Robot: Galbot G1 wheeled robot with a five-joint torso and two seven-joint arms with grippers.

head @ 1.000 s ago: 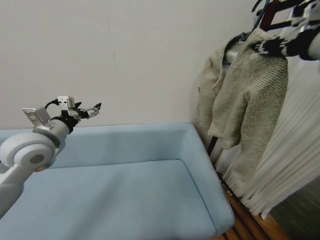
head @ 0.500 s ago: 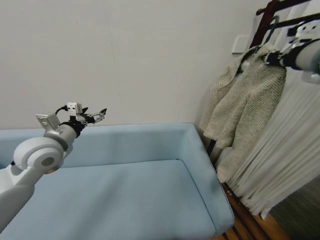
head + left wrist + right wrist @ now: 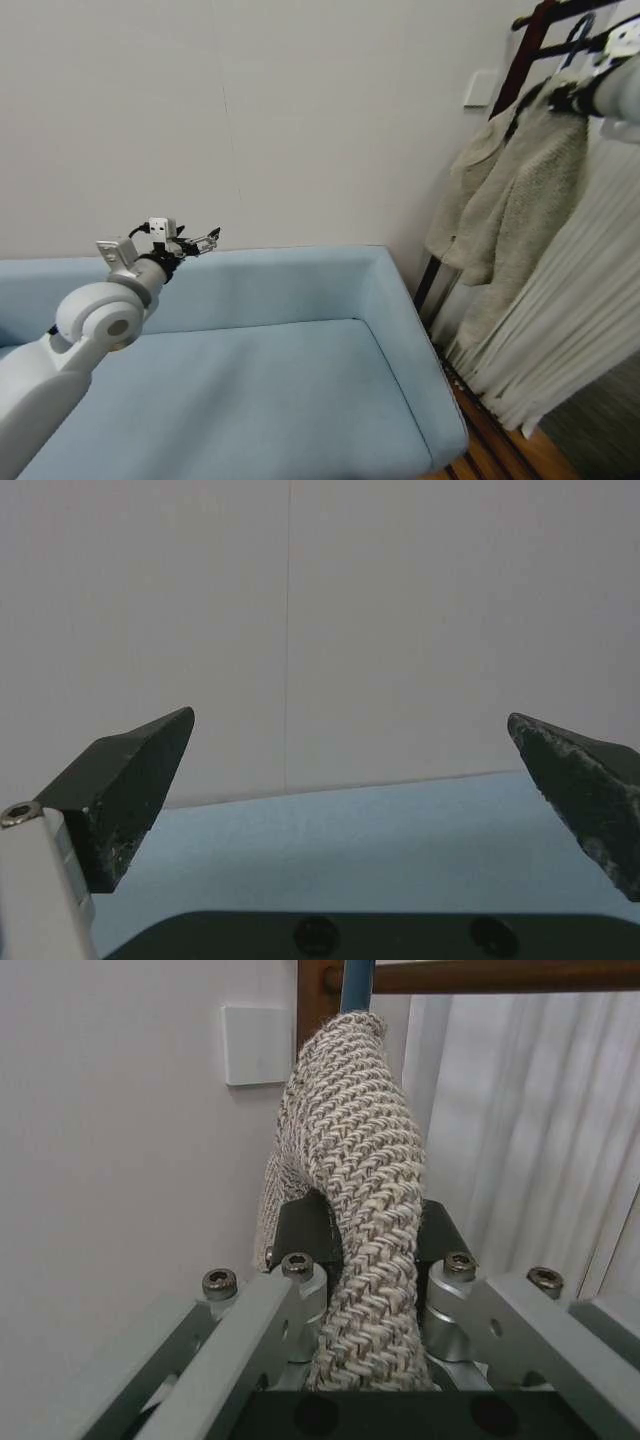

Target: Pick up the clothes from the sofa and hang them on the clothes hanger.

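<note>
While our right gripper [image 3: 565, 98] pinches the sweater [image 3: 520, 200] up high at the rack [image 3: 527, 45], we judge hanging not yet done, the hook not seen seated on the rail; our left gripper [image 3: 207, 238] hovers spread over the sofa [image 3: 250, 400]

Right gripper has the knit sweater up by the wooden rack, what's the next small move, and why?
Probably nudge the right gripper a bit toward the wooden rail, with jaws shut on the knit sweater. The blue hanger hook sits right by the rail, but I can't tell it's seated, so releasing seems premature. The left gripper hovers open above the sofa.
</note>
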